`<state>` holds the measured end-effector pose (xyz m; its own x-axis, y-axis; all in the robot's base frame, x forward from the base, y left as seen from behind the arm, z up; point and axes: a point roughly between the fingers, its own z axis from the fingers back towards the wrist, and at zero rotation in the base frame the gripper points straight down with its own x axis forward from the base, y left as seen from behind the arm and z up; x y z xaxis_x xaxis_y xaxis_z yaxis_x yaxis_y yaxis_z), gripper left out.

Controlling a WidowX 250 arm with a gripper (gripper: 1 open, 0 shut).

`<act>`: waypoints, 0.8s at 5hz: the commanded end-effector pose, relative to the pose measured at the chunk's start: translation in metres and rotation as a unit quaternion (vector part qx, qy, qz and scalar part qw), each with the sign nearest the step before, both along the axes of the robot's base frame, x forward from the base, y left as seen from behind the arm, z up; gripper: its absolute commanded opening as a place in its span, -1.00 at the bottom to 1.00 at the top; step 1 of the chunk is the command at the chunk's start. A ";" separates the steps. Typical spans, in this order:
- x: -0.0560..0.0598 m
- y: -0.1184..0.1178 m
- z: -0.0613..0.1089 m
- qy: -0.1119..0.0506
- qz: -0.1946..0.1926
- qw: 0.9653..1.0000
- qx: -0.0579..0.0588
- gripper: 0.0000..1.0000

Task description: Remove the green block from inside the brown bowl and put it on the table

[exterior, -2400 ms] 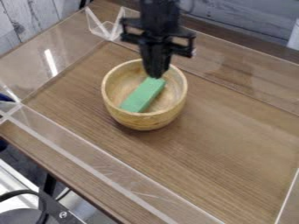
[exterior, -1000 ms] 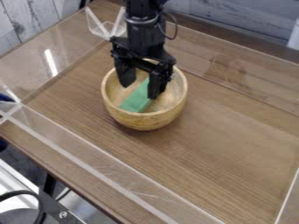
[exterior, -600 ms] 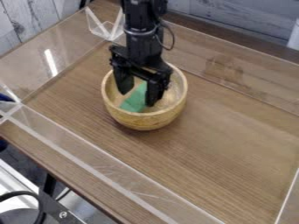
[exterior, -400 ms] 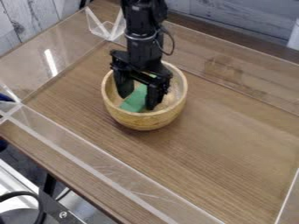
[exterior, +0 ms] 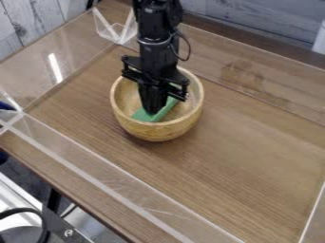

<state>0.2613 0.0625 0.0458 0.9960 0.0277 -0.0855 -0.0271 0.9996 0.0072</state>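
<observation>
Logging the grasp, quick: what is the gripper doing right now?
The gripper is closed on the block, down inside the bowl, not yet lifted.

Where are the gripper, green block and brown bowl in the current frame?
gripper (exterior: 155, 107), camera view, between its closed fingertips, down inside the bowl.
green block (exterior: 166, 111), camera view, on the green face showing right of the gripper.
brown bowl (exterior: 155, 134), camera view, on its front outer wall.
</observation>
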 end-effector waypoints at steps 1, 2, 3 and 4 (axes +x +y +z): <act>0.012 0.002 0.028 -0.044 0.004 0.999 0.006 -1.00; 0.014 -0.001 0.040 -0.056 0.004 0.998 0.004 -1.00; 0.020 -0.010 0.059 -0.074 0.000 0.997 -0.001 -1.00; 0.028 -0.022 0.082 -0.090 -0.003 0.996 -0.010 -1.00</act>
<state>0.2802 0.0401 0.1072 0.9996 0.0243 0.0161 -0.0239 0.9994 -0.0263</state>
